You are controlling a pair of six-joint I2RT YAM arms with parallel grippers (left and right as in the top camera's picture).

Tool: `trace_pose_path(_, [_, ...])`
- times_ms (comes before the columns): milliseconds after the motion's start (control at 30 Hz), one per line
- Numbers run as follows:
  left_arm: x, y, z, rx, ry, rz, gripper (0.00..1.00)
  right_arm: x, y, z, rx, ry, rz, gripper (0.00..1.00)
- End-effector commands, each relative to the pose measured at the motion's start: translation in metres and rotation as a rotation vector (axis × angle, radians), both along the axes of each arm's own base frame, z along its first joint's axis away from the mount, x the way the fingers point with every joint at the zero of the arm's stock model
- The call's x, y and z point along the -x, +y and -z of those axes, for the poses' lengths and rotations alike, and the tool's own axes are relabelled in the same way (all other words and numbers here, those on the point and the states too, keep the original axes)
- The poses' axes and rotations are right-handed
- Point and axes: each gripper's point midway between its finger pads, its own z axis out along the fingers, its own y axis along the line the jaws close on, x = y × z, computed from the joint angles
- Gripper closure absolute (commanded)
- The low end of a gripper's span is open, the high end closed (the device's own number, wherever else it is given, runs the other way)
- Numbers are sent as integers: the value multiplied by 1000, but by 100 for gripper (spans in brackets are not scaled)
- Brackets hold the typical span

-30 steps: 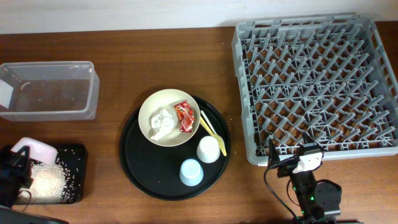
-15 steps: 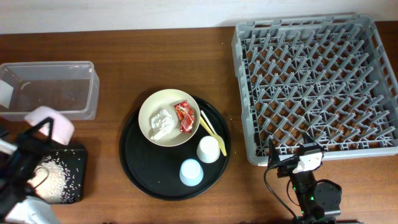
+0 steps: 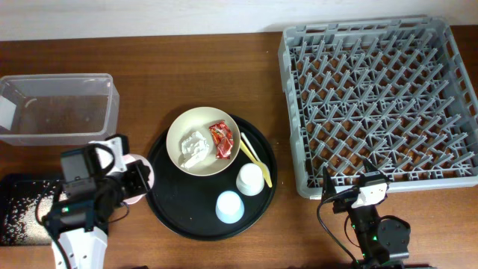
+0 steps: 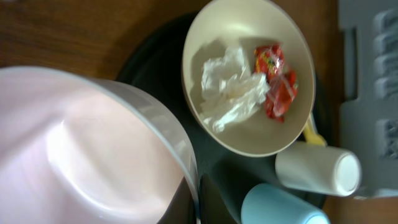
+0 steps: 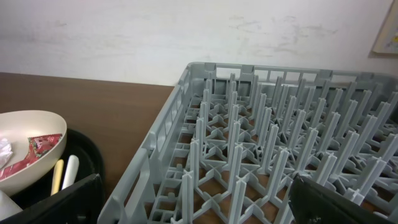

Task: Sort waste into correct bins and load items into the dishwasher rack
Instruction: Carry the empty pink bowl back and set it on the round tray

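My left gripper [image 3: 134, 181] is shut on the rim of the small pink bowl [image 3: 147, 173] and holds it at the left edge of the round black tray [image 3: 179, 217]. The pink bowl fills the left of the left wrist view [image 4: 81, 149]. The cream bowl [image 3: 187, 127] on that tray holds the white tissue wad [image 3: 194, 146] and the red wrapper [image 3: 220, 139]. The yellow utensil and white utensil, white cup [image 3: 250, 179] and blue cup [image 3: 228, 207] lie beside it. White rice [image 3: 19, 213] lies in the black rectangular tray [image 3: 15, 183]. My right gripper [image 5: 199, 211] is open at the grey rack's [image 3: 381, 104] front edge.
The clear plastic tub [image 3: 56, 108] stands at the back left, holding nothing but a white label on its left wall. The rack [image 5: 261, 143] fills the lower right of the right wrist view. Bare wood lies between the tub and the round tray.
My left arm lifted the pink bowl off the black rectangular tray and carried it right to the round tray's left edge. The rice stays in the rectangular tray. The right arm has not moved.
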Motion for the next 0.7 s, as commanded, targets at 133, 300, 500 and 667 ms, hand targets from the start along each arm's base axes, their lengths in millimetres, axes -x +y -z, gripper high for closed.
trace_pose_path(133, [11, -26, 9, -154, 30, 145, 100, 0, -1, 2, -4, 3, 3, 2])
trace_pose_path(300, [29, -48, 26, -182, 88, 247, 100, 0, -1, 2, -4, 3, 3, 2])
trace_pose_path(500, [41, -75, 47, -185, 90, 369, 99, 0, -1, 2, -4, 3, 3, 2])
trace_pose_path(667, [41, -92, 44, -186, 53, 437, 100, 0, -1, 2, -4, 3, 3, 2])
